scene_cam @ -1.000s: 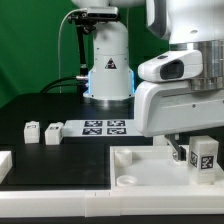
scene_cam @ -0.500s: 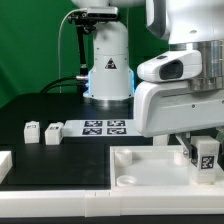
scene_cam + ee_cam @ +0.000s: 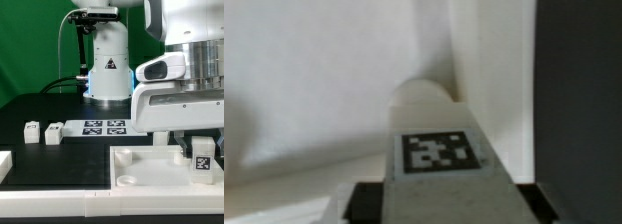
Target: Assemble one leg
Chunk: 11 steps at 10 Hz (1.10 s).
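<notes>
The stubby white plastic leg block with its square tag point(image 3: 202, 157), light and rigid, sits clamped upright in my tool point(image 3: 196, 160).

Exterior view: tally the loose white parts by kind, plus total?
Legs: 4, two on the black table at the exterior view's left, one partly hidden behind the gripper and one at the gripper over the tabletop.
Tabletop: 1.
Partly seen white piece at the exterior view's left edge: 1, kind unclear.
Marker board: 1, fixed, not a part.
Total loose parts: 6.
</notes>
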Tool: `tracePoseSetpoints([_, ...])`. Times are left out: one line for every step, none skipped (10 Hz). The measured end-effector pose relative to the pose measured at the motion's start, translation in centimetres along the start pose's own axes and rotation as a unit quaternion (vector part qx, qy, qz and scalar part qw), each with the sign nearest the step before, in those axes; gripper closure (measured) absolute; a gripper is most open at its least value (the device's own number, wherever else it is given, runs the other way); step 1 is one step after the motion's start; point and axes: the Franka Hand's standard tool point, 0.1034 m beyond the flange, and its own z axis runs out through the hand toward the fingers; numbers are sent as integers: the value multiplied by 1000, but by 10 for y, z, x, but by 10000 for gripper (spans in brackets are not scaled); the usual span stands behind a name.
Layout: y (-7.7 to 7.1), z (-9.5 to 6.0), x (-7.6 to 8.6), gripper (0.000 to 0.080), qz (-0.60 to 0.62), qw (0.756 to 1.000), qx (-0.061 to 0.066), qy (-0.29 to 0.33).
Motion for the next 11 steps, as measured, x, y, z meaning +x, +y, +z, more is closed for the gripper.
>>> tracePoseSetpoints([0, 0, 0, 508, 51, 999, 2, -1])
tracePoseSetpoints([1, 0, 0, 508, 144, 990, 1, 0])
tracePoseSetpoints([1, 0, 0, 506, 221, 975, -2, 1])
tracePoseSetpoints([0, 1, -2, 506, 271, 963, -5, 2])
tracePoseSetpoints([-1, 1, -3, 506, 346, 938, -4, 1])
tracePoseSetpoints([-1, 1, -4, 506, 392, 920, -4, 1])
tracePoseSetpoints([-1, 1, -4, 506, 407, 913, -2, 0])
tracePoseSetpoints([-2, 1, -4, 506, 433, 901, 0, 0])
tracePoseSetpoints([-2, 1, -4, 506, 478, 878, 4, -3])
tracePoseSetpoints([-2, 2, -4, 393, 460, 888, 3, -3])
tracePoseSetpoints([-3, 2, -4, 393, 448, 894, 4, -3])
